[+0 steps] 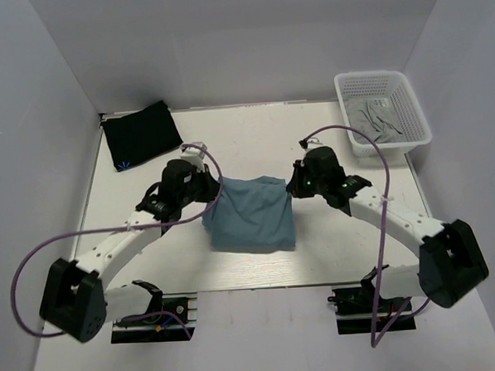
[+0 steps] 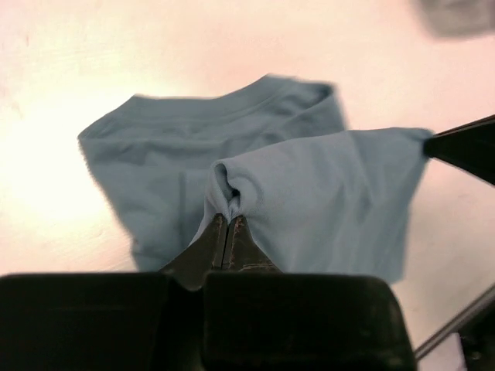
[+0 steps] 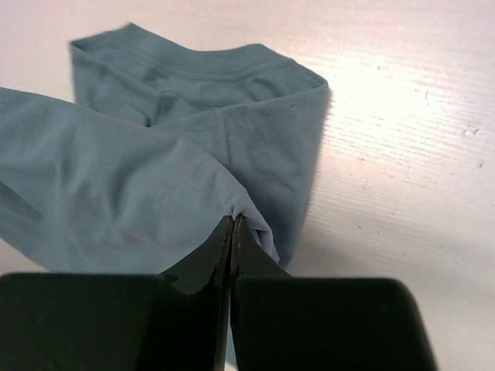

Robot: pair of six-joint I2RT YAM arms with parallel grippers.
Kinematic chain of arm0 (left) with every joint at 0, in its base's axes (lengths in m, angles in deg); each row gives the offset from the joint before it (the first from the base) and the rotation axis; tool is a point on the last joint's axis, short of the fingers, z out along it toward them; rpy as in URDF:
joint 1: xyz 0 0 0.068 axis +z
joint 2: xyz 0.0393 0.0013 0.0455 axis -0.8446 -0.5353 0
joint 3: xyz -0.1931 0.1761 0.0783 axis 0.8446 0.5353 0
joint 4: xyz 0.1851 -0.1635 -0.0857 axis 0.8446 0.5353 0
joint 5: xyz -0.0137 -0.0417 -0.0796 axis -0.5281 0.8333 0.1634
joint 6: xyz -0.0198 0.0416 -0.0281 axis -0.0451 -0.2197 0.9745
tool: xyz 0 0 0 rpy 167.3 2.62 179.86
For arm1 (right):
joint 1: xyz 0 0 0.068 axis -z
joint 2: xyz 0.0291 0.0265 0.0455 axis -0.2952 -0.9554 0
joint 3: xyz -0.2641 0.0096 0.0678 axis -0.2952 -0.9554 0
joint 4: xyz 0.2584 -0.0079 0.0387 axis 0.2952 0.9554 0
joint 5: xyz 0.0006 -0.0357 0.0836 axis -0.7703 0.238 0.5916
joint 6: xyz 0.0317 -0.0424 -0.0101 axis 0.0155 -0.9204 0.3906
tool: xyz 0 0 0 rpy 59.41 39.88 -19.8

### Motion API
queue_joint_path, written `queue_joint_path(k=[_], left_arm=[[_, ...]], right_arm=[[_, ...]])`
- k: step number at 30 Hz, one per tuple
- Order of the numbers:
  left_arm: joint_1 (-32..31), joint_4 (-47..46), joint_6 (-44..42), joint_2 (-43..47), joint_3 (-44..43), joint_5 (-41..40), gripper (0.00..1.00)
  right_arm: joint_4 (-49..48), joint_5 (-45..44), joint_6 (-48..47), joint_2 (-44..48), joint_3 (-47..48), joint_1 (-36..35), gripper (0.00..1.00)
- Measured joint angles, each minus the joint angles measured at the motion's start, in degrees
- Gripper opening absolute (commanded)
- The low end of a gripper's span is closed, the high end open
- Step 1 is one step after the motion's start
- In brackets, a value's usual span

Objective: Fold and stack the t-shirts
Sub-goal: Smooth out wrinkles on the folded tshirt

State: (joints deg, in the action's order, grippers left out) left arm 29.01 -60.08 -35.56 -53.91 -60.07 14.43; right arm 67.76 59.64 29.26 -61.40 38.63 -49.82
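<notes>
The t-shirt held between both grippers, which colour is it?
Plain dusty teal-blue t-shirt; the right wrist view shows it best.

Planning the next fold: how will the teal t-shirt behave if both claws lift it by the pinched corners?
Probably floppy: the teal t-shirt drapes slack between the left claw and right claw. Likely light, since small pinches hold the cloth up. Its collar end may trail behind.

arms [image 1: 126, 242]: white links, black joints | cables [image 1: 16, 285]: purple | left hand [image 2: 229, 232], right hand [image 3: 232, 232]: black
</notes>
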Motion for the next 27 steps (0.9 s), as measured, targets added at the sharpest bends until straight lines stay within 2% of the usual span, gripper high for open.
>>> queue_joint_path(k=[4, 7, 15, 22, 25, 26, 27], left_arm=[[0.09, -3.19, 1.81, 6.45, 2.54, 0.31, 0.00], [0.61, -5.25, 3.96, 5.46, 3.30, -0.87, 0.00], [5.79, -14.99, 12.09, -12.00, 3.96, -6.12, 0.00], [10.88, -21.88, 16.57, -26.27, 0.59, -2.32, 0.00], [12.00, -20.52, 17.33, -28.55, -2.03, -0.68, 0.40], [12.17, -19.58, 16.85, -28.61, -2.97, -0.55, 0.70], [12.33, -18.73, 16.33, -28.55, -3.91, -0.50, 0.87]], right_arm=[[-0.92, 0.04, 0.02, 5.05, -0.59, 0.00, 0.00], [-2.45, -0.15, 0.00, 4.63, -0.50, 0.09, 0.00], [-8.74, 0.68, -0.04, -11.56, 4.13, 2.97, 0.00], [-15.23, 4.22, -0.15, -25.94, 9.99, 7.06, 0.00], [-14.91, 7.30, -1.29, -29.38, 13.29, 8.09, 0.29], [-14.67, 7.93, -1.70, -30.08, 14.43, 8.22, 0.32], [-14.29, 8.31, -2.32, -30.34, 15.45, 8.26, 0.37]])
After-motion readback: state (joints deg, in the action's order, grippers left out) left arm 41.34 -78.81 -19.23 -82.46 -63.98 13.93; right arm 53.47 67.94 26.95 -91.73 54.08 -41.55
